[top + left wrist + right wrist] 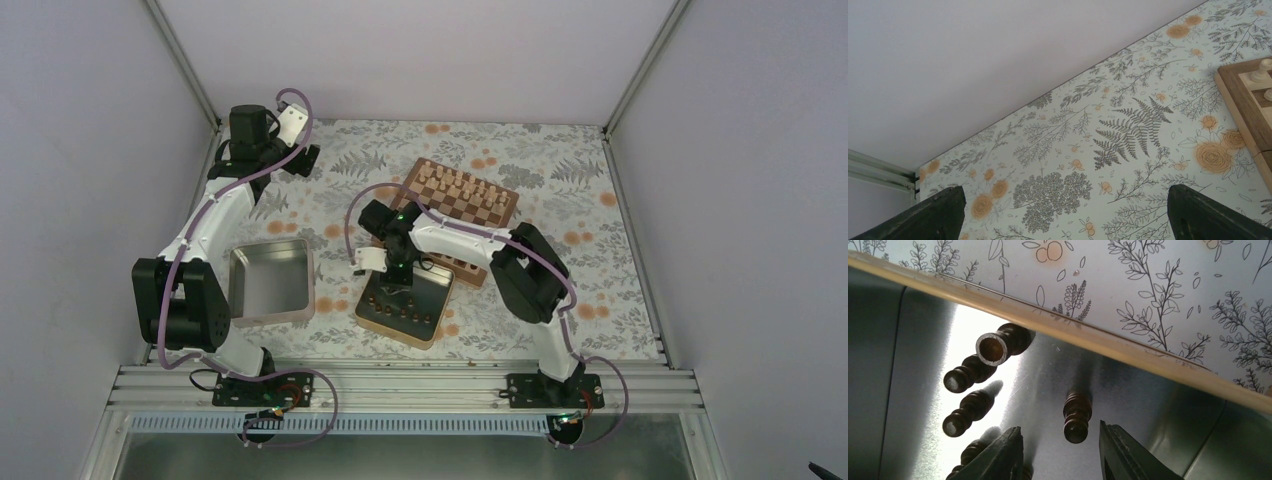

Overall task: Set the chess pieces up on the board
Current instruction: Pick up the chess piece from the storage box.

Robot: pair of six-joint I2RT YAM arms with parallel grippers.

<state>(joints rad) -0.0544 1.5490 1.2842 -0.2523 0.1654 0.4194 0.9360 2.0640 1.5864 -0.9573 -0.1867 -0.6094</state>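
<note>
Board (487, 217) on floral tablecloth (590, 260) (ferns, orange blooms), pale walls (400, 60)

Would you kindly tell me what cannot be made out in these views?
Top view: the chess pieces in the tin are too small to identify; the right arm covers some.
Left wrist view: the board is cut off by the right edge.
Right wrist view: lower chess pieces are cut off by the bottom edge and a finger of the right gripper.

Lighting is bright, even and diffuse. Glare whitens the metal tin (960, 325) floor towards its left side; dark chess pieces (970, 375) there cast soft shadows.
</note>
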